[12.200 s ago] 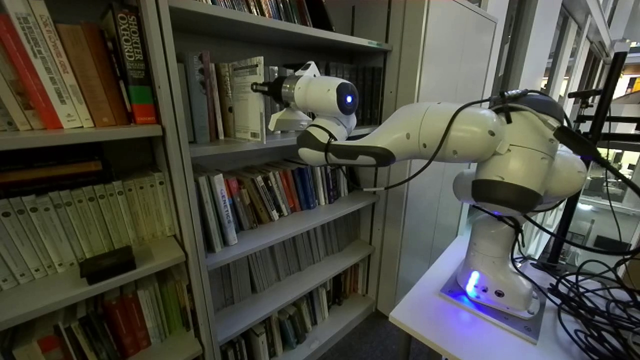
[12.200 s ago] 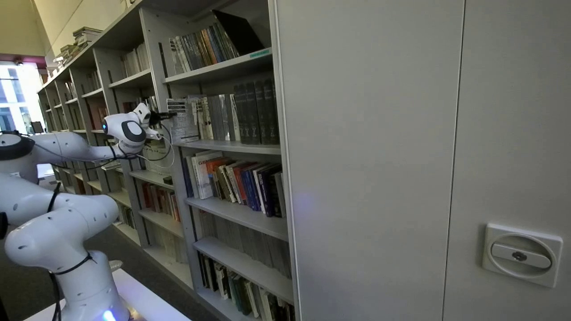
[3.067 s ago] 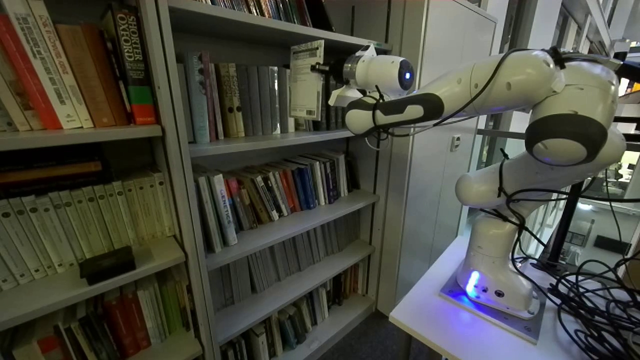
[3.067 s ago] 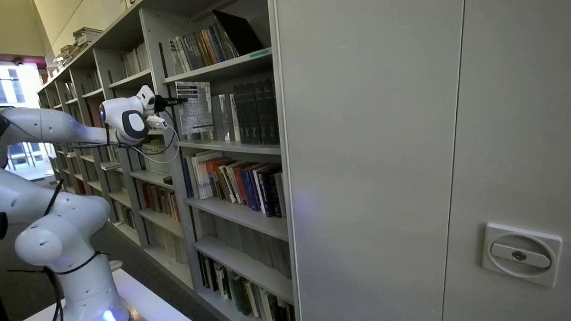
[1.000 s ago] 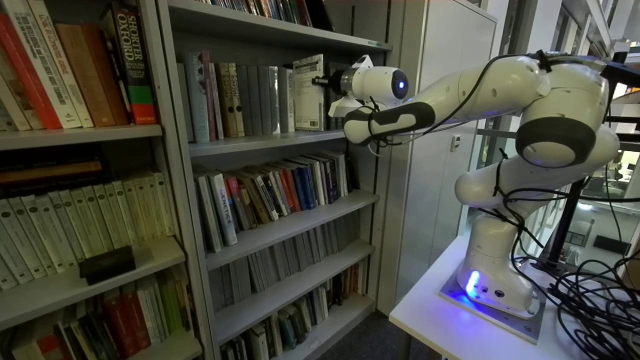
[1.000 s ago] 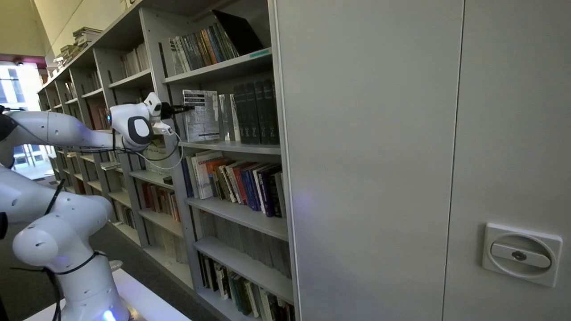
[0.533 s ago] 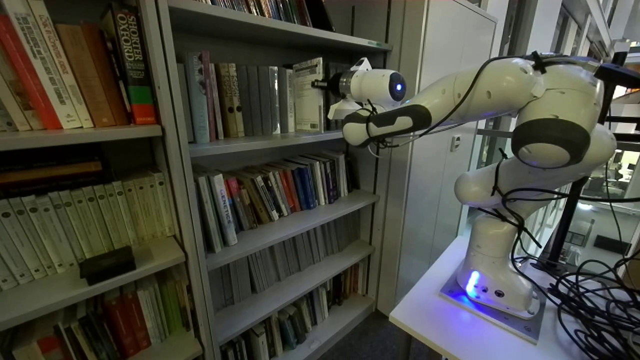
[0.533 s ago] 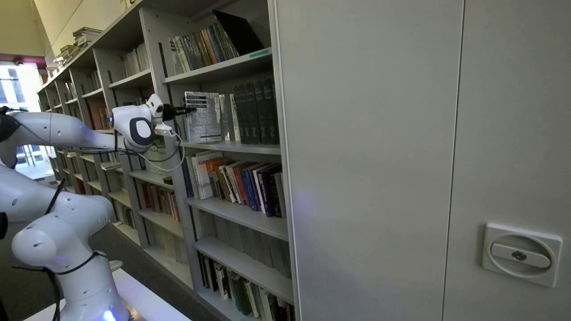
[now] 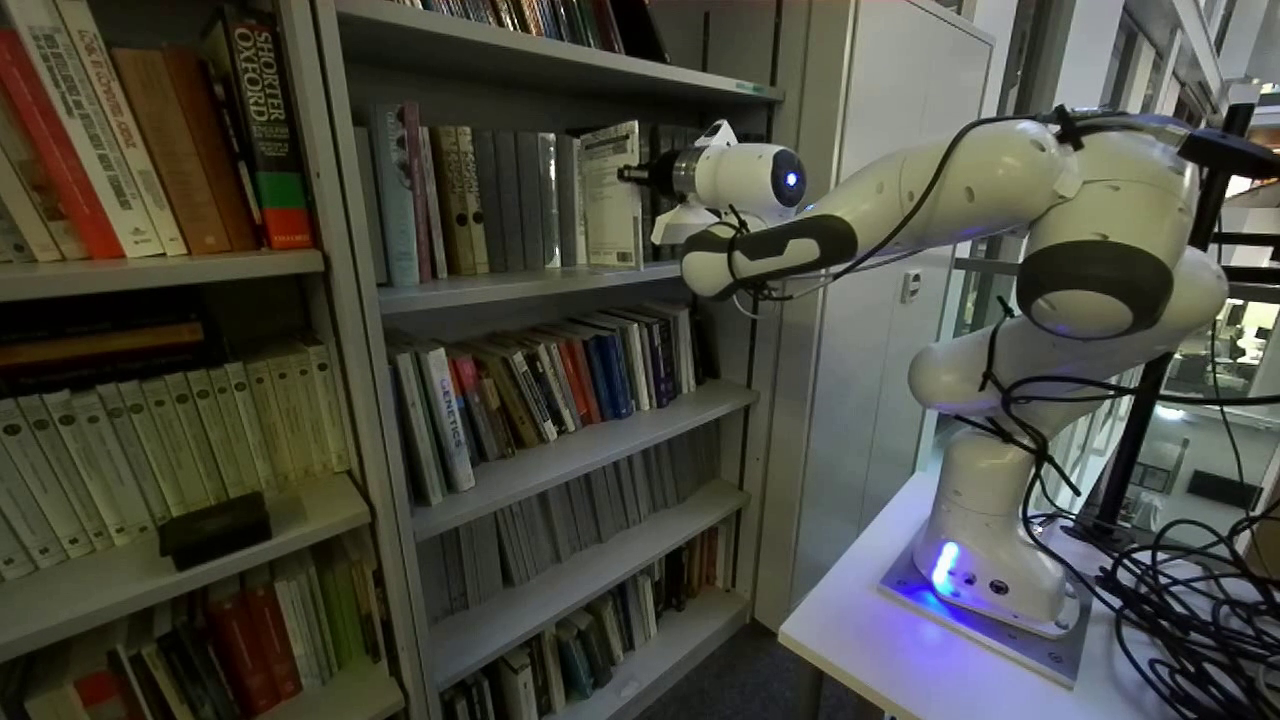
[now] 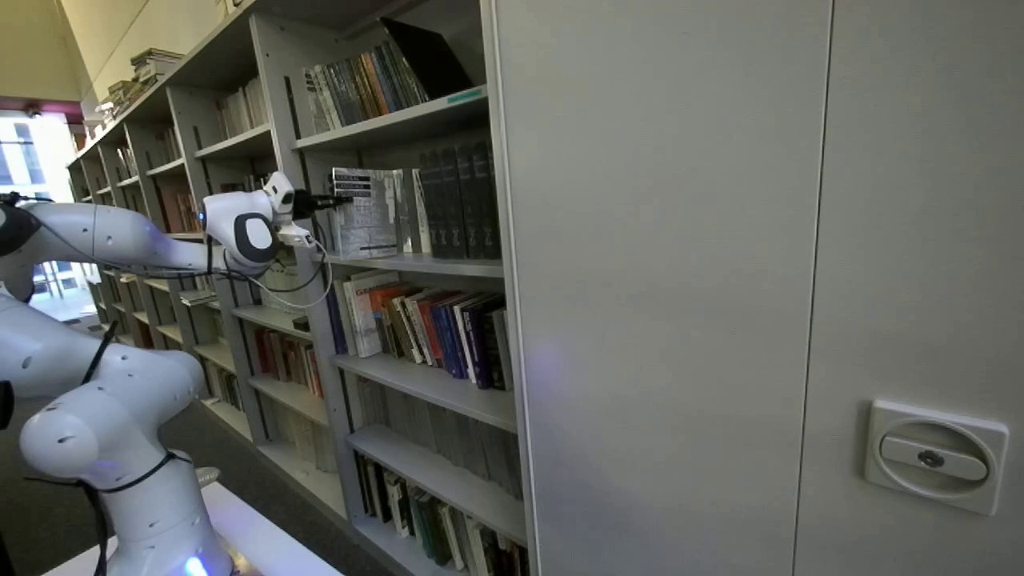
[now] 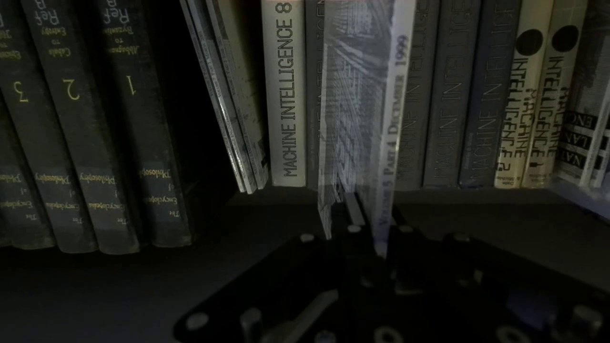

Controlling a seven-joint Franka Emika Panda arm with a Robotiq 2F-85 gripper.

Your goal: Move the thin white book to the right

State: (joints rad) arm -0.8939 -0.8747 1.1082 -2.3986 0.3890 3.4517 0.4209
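Looking pale, print-covered, upright — thin white book (image 9: 608,218), end effector (image 9: 624,173) clamped on it.

Long bookcases (image 10: 424,386) and encyclopedia volumes (image 11: 86,138) show a library or book-lined office.

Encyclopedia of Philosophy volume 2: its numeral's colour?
Yellowish gold; the numeral shows best in the wrist view.
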